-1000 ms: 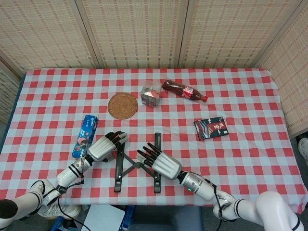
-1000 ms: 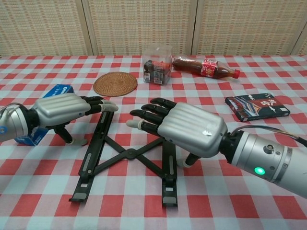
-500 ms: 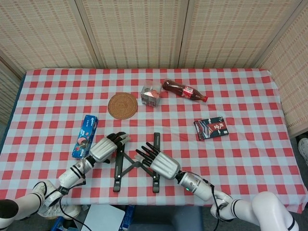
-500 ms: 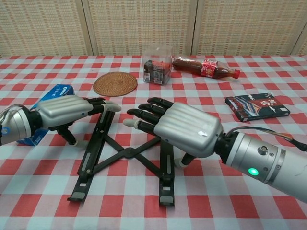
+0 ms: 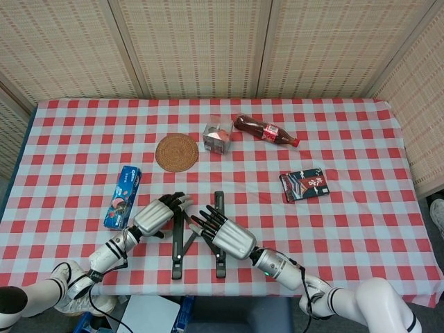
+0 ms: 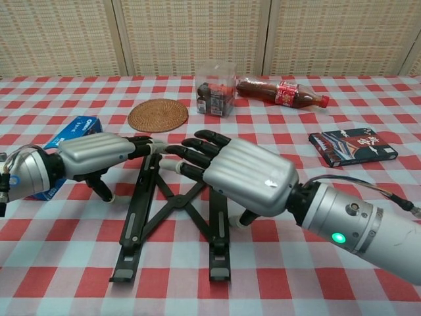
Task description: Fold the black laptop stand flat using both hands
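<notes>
Table (image 5: pixel 361 229): I see red-and-white checked cloth filling most of the head view, woven screens behind it.
Right hand (image 5: pixel 227 236) (image 6: pixel 245 176): low centre of the head view, palm down over the stand's right rail, fingers stretched out and spread toward upper left. I read it as open, gripping nothing; the thumb reaches down beside the rail.
Left hand (image 5: pixel 157 216) (image 6: pixel 99 155): lower left of centre, palm down at the stand's left rail, fingers extended with tips at the rail's top end. I cannot tell whether it grips or only touches.
Black laptop stand (image 5: pixel 196 236) (image 6: pixel 174 224): lower centre, between my two hands; two long rails joined by crossed links, standing close together, still partly spread.
Cola bottle (image 5: pixel 266 130): lying on its side, upper centre.
Blue biscuit box (image 5: pixel 123 195): left of the left hand.
Dark packet (image 5: pixel 305 184): right of centre, well apart from the stand.
Round woven coaster (image 5: pixel 176 152): upper left of centre.
Clear plastic box (image 5: pixel 217 137): just right of the coaster, near the bottle.
</notes>
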Tool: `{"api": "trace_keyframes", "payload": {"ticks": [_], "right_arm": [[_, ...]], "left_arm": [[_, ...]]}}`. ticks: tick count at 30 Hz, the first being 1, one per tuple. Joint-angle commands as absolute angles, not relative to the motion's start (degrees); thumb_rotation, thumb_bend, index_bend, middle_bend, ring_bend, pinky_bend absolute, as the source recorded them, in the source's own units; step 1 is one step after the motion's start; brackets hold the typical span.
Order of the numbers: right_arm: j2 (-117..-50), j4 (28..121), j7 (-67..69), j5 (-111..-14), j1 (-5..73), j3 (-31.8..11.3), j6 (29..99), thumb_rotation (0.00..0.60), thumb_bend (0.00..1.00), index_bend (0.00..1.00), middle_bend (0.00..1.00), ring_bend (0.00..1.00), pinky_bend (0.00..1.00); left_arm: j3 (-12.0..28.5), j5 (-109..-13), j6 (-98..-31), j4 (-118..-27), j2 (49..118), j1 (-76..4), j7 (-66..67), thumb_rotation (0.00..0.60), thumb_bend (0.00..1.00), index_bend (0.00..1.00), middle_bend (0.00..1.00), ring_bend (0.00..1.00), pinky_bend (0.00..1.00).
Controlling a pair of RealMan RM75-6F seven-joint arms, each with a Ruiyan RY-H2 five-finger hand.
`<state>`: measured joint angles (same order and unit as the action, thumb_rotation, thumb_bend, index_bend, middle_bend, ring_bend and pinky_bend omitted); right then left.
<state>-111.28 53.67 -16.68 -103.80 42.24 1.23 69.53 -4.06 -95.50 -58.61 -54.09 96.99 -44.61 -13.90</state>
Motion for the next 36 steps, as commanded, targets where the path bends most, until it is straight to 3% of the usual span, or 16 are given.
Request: {"api": "trace_keyframes", "payload": {"ticks": [1,22,29,36], "right_arm": [[-112.21,52.72,-16.21,-104.0,42.26,1.07,70.52,0.6,0.0,0.0,0.0,0.0,0.0],[-113.7,51.66,-16.35,-105.91,42.9,1.66,74.7,0.6,0.0,0.0,0.0,0.0,0.0],[-103.25,64.94,-16.33,-107.44,46.55,2.11,70.58,0.6,0.0,0.0,0.0,0.0,0.0],[-90.82,81.66,-13.94,-105.32,53.47,2.17,56.29,0.6,0.0,0.0,0.0,0.0,0.0]], "left_arm": [[-3.92,-95.4,-58.39,-55.02,96.74,-44.9,-14.17,0.6,0.27,0.0,0.0,0.0,0.17],[-2.89,-93.89,-56.91,-62.52,93.96,-45.78,-11.41,0.6,0.27,0.0,0.0,0.0,0.17],[-2.38,-91.68,-58.84,-64.51,90.26,-43.32,-10.43,0.6,0.27,0.0,0.0,0.0,0.17],[-1.32,-89.22,-61.71,-67.35,86.0,-40.32,-9.67,0.6,0.27,0.0,0.0,0.0,0.17]]}}
